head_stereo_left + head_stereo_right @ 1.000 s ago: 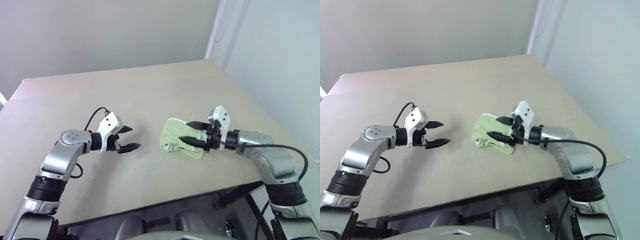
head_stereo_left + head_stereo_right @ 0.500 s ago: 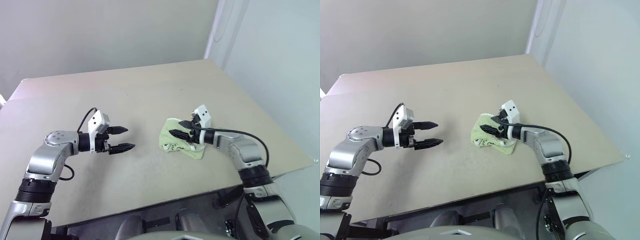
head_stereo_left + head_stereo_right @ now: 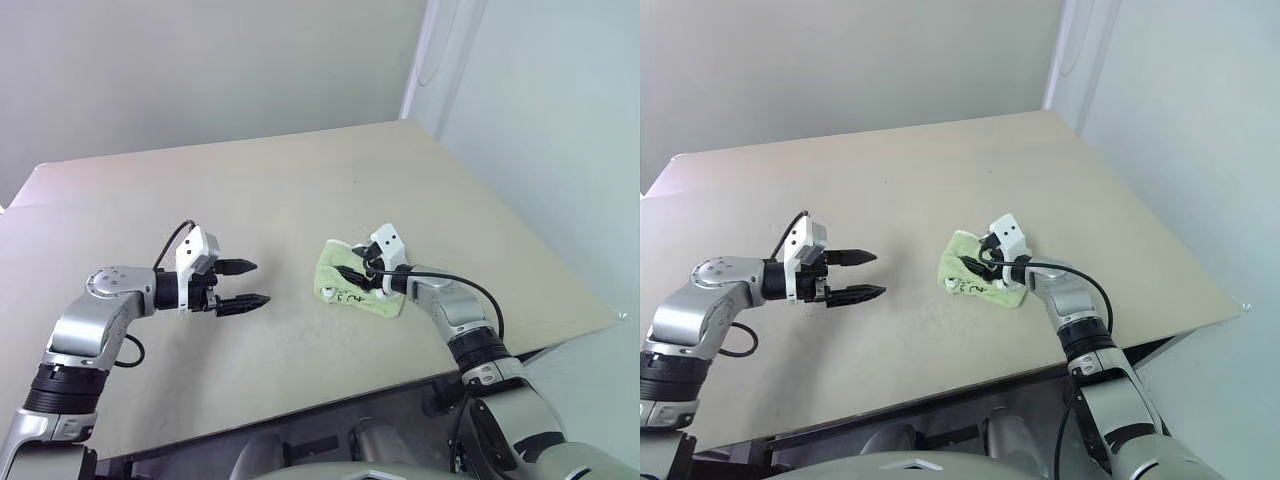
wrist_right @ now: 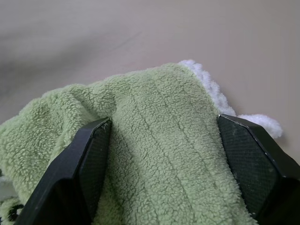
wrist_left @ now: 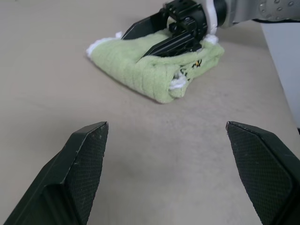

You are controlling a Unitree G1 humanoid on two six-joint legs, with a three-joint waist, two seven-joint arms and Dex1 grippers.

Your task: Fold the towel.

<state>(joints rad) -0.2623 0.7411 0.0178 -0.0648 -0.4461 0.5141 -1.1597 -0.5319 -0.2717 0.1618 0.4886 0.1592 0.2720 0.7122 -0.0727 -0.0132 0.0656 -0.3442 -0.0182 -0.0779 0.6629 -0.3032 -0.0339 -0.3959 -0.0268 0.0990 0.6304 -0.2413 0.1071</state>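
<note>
A light yellow-green towel [image 3: 357, 284] lies bunched in a thick, already folded bundle on a plain beige table [image 3: 300, 190], just right of the frame's centre in the head views. Black scribbled marks and a bit of white edging show on its near side.

The right gripper [image 3: 358, 270] rests on top of the bundle with its two black fingers spread wide, one on each side of a ridge of pile; nothing is pinched. The left gripper [image 3: 246, 283] hovers over bare table at centre left, well apart from the towel, fingers also spread.

The likely risks: if the right fingers close here, they may gather several layers at once and drag the whole bundle instead of one edge, undoing the fold. Pressing down while sliding could push the towel toward the table's near edge.
</note>
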